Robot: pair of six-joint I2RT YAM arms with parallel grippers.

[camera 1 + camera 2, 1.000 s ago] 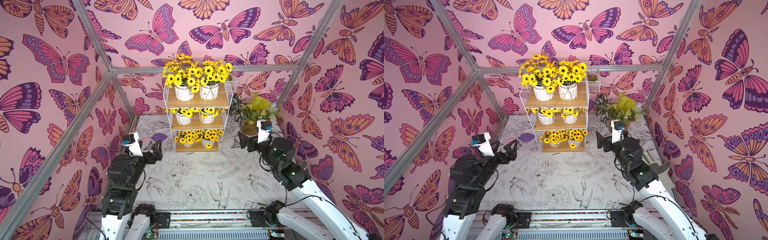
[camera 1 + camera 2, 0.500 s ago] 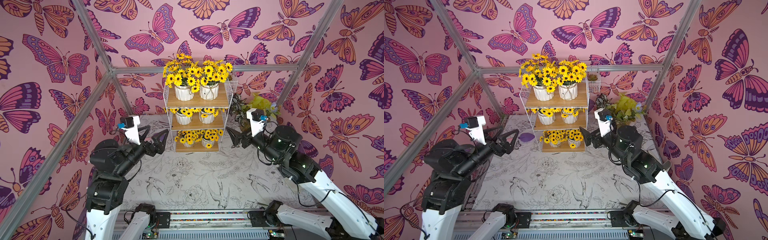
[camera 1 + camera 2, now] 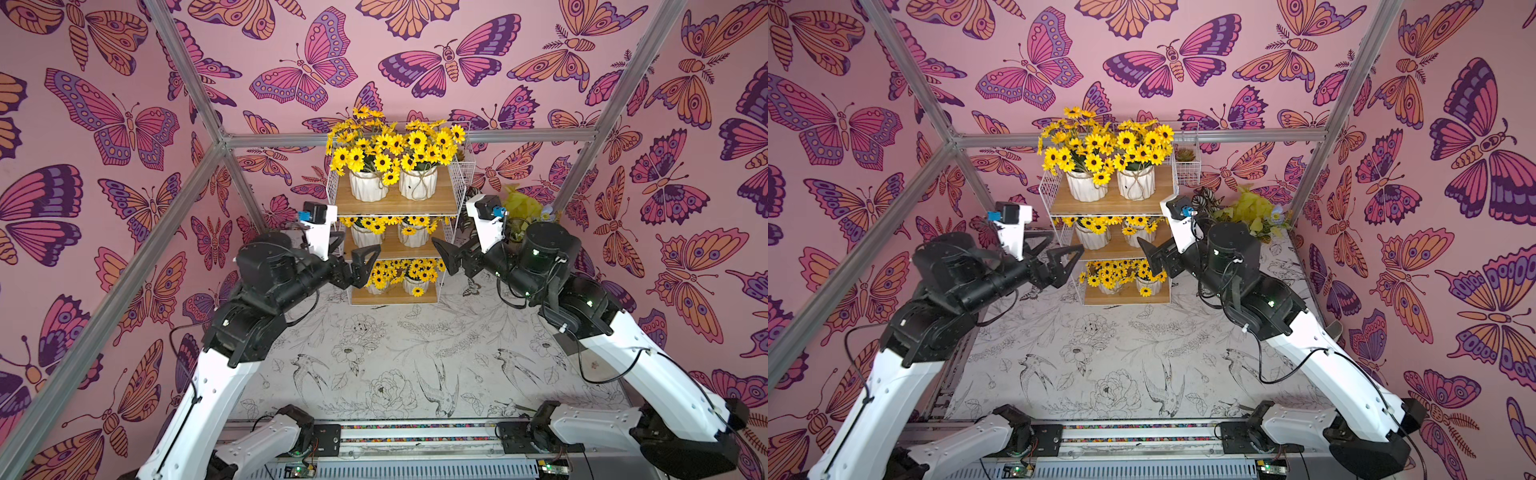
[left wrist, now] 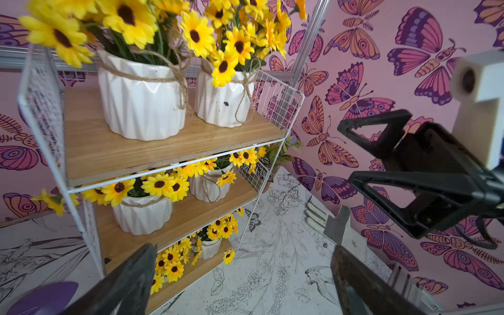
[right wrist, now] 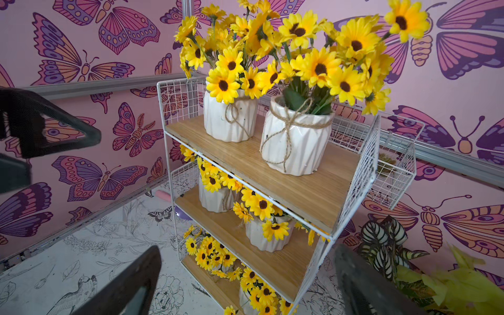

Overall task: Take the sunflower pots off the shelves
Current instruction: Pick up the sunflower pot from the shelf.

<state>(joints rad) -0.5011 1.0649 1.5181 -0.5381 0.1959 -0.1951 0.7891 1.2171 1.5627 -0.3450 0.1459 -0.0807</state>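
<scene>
Top views show left tool [image 3: 360, 242] and right tool [image 3: 439, 255] spread wide and empty, flanking the shelves [image 3: 395, 205] on the far bench [image 3: 374, 353]. All six sunflower pots [image 3: 365, 187] sit there, two per tier.

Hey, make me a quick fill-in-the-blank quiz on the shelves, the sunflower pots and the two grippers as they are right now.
1. The shelves have ___ tiers.
2. Each tier holds ___ sunflower pots.
3. The left gripper and the right gripper both hold nothing, with their jaws ___.
4. The leafy plant stands on the table beside the shelves, on the ___ arm's side.

Missing words: three; two; open; right
</scene>
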